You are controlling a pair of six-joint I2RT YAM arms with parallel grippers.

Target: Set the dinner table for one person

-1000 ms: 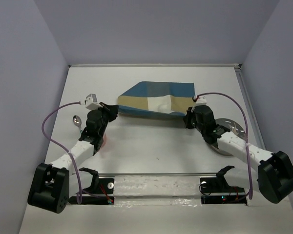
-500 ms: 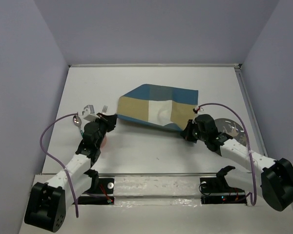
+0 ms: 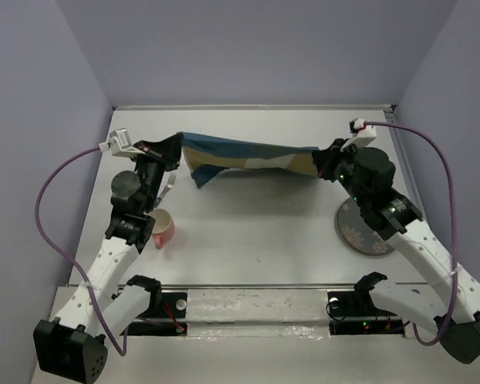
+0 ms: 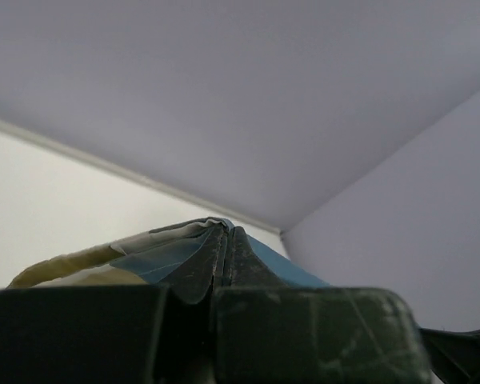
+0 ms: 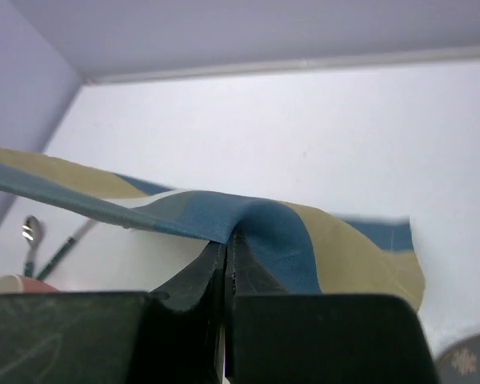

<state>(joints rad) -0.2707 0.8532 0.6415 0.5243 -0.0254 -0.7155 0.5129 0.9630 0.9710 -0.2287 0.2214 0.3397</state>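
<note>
The blue, tan and white checked placemat [image 3: 248,154] hangs in the air above the far half of the white dinner table [image 3: 256,240], stretched between both grippers. My left gripper [image 3: 178,144] is shut on its left edge, and the cloth [image 4: 156,256] bunches at the pinched fingertips [image 4: 226,232]. At the opposite side my right gripper [image 3: 318,160] is shut on the right edge, where a blue fold [image 5: 288,232] drapes over the closed tips [image 5: 227,240]. The mat's left corner sags in a fold.
A pink cup [image 3: 162,228] stands by the left arm, with a fork [image 3: 170,186] just beyond it. A grey patterned plate [image 3: 364,230] lies under the right arm. A spoon [image 5: 30,232] shows in the right wrist view. Purple walls enclose the table.
Both arms have risen almost straight up, lifting the placemat off the table and pulling it taut. The cup and plate now show from under the arms.
</note>
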